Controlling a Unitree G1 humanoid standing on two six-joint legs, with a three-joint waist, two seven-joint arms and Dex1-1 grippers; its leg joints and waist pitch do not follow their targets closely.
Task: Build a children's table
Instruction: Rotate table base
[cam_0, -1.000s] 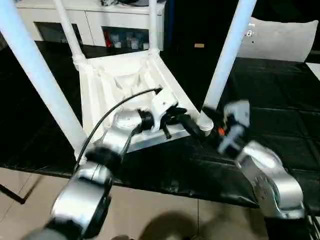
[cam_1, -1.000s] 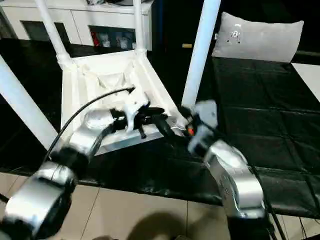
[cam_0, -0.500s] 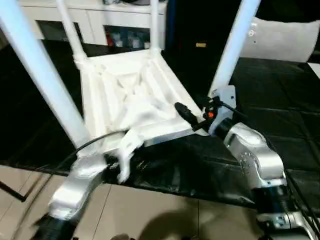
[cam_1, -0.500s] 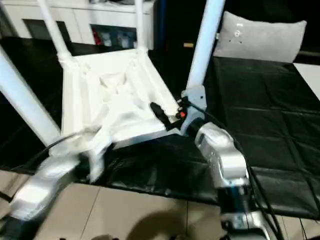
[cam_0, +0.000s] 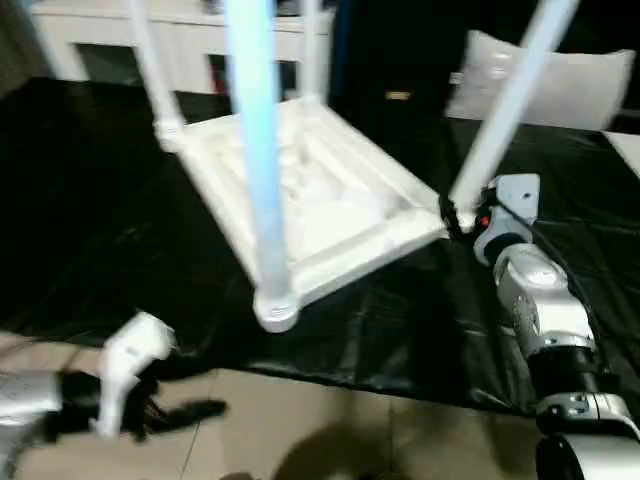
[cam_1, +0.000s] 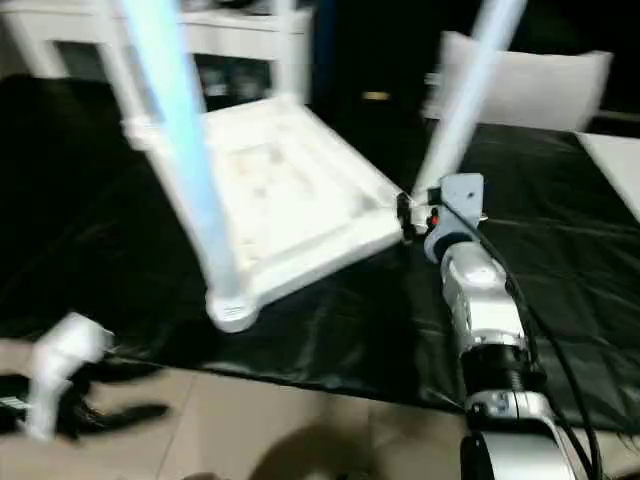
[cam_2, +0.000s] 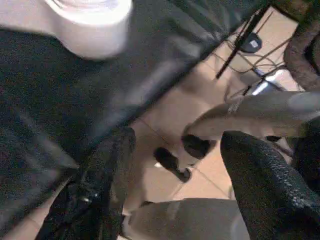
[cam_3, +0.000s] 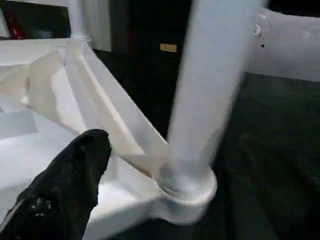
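L end effector (cam_2: 180, 140): released, both black fingers (cam_2: 102, 185) spread wide w/ nothing btwn them. It hangs low at near left, off the near edge of the black tabletop (cam_0: 90, 230), over the tan floor (cam_0: 330, 420). The wrist view looks past the fingers at the black edge, w/ the round flared base of a white leg on it.

R end effector (cam_0: 452, 212): also released, opened wide, grasping nothing that can be seen. It sits at the near-right corner of the children's table (cam_0: 330, 200), just beside the corner socket (cam_3: 187, 192) where the near-right leg (cam_0: 510, 100) stands. In the R wrist view one black finger (cam_3: 65, 190) lies over the ribbed underside, near the socket but apart from the leg. Whether it touches the white plastic: can't tell.

The children's table lies upside down on the black tabletop, ribbed underside up, turned at an angle so one corner points to the near left. All 4 legs stand up in their sockets: near-left leg (cam_0: 255, 150), its flared base (cam_0: 275, 305) close to the near edge; near-right leg leaning out of frame; 2 far legs (cam_0: 150, 70) at the back.

Far side: white cabinet (cam_0: 90, 45) w/ glass doors. Far right: a pale cushion-like pad (cam_0: 560, 85) on the black cover.
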